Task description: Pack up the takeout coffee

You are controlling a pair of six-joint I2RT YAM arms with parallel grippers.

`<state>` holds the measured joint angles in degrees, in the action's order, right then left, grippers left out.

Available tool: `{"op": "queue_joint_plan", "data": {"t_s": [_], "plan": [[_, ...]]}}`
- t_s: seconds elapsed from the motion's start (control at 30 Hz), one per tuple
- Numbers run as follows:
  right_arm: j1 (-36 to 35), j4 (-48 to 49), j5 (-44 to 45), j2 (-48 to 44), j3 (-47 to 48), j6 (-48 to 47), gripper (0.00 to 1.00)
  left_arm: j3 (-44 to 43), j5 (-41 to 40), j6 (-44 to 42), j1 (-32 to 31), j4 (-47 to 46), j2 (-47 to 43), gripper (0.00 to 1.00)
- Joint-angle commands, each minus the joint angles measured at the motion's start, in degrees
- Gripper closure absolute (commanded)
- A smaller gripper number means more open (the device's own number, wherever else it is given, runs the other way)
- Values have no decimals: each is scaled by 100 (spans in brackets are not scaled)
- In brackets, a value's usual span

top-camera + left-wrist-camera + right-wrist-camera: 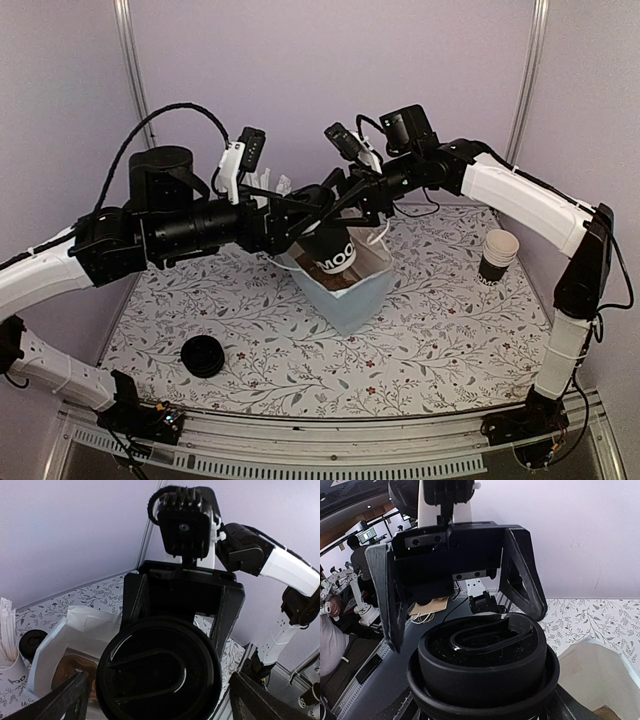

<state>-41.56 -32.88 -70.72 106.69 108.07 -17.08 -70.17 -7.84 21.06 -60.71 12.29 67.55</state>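
Takeout coffee (pixel 330 256) hangs over the floral table (pixel 430 340) (lilac walls (pixel 320 60) behind), right pincer (pixel 180 630) grasping it, left pincer (pixel 464 617) released.

The takeout coffee (pixel 330 250), a black paper cup with white lettering, is wearing its black lid (pixel 485 645) and hanging near upright at the mouth of the open white bag (pixel 352 298).

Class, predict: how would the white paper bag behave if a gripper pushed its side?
The paper bag probably flexes rather than resists: its thin walls look creased. Standing open, it may slide or tip if nudged. Its rim could fold under the takeout coffee.
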Motion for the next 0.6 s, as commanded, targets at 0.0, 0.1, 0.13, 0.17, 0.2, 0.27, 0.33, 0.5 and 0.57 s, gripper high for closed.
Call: {"op": "queue_joint_plan", "data": {"t_s": [0.0, 0.1, 0.13, 0.17, 0.2, 0.27, 0.33, 0.5, 0.57], "plan": [[18, 186, -87, -34, -39, 65, 40, -126, 59, 135, 104, 343, 123, 0], [17, 177, -57, -43, -49, 49, 40, -93, 284, 185, 185, 210, 166, 0], [17, 170, -56, -50, -47, 35, 40, -100, 348, 200, 214, 200, 192, 0], [16, 169, -50, -48, -49, 31, 40, -102, 398, 215, 245, 184, 209, 1], [16, 160, -48, -44, -48, 30, 40, -91, 462, 229, 283, 159, 214, 2], [17, 154, -39, -36, -49, 9, 39, -41, 652, 259, 372, 38, 207, 5], [16, 134, -34, -20, -47, 3, 39, 25, 889, 289, 476, -83, 194, 10], [17, 109, -5, -17, -57, -35, 38, 161, 1417, 385, 716, -323, 189, 24], [16, 88, 17, -24, -66, -56, 37, 200, 1548, 375, 763, -396, 171, 28]]}}
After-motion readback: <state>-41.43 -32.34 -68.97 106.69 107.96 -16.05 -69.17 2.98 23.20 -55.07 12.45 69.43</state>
